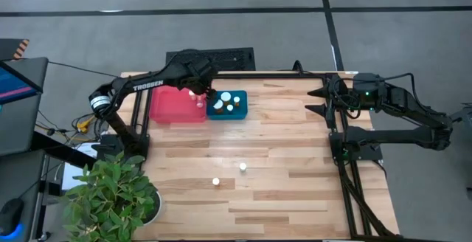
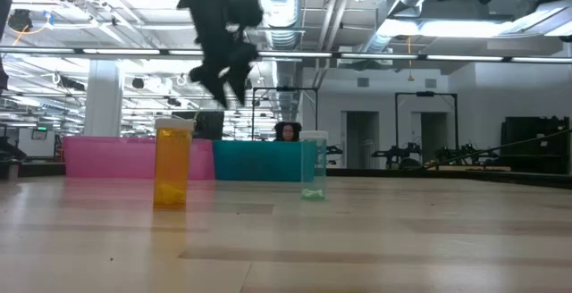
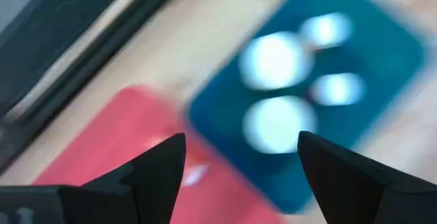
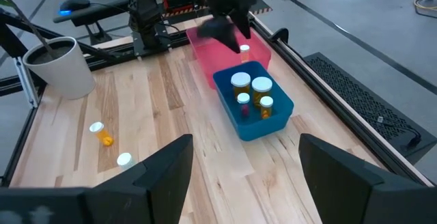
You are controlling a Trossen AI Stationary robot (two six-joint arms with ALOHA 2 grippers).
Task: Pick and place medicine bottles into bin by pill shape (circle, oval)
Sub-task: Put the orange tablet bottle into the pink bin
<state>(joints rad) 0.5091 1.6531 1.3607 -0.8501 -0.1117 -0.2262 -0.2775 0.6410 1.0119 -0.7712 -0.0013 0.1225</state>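
- A pale wooden bench [image 1: 280,161] carries a pink bin [image 1: 175,105] and a blue bin [image 1: 226,105], touching, at its far edge.
- Left gripper [image 1: 200,94] hangs above their seam, fingers apart, holding nothing.
- Four bottles [image 4: 251,94] stand in the blue bin; two bottles [image 1: 228,174] stand mid-bench.
- Right gripper [image 1: 321,100] waits open at the right edge.

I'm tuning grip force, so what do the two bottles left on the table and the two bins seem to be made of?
The orange bottle looks like translucent amber plastic with an opaque white cap; light glows through its body. The clear bottle seems to be see-through plastic, with pale contents showing at its base. The pink bin and the blue bin look like smooth moulded plastic, slightly translucent in the low view.
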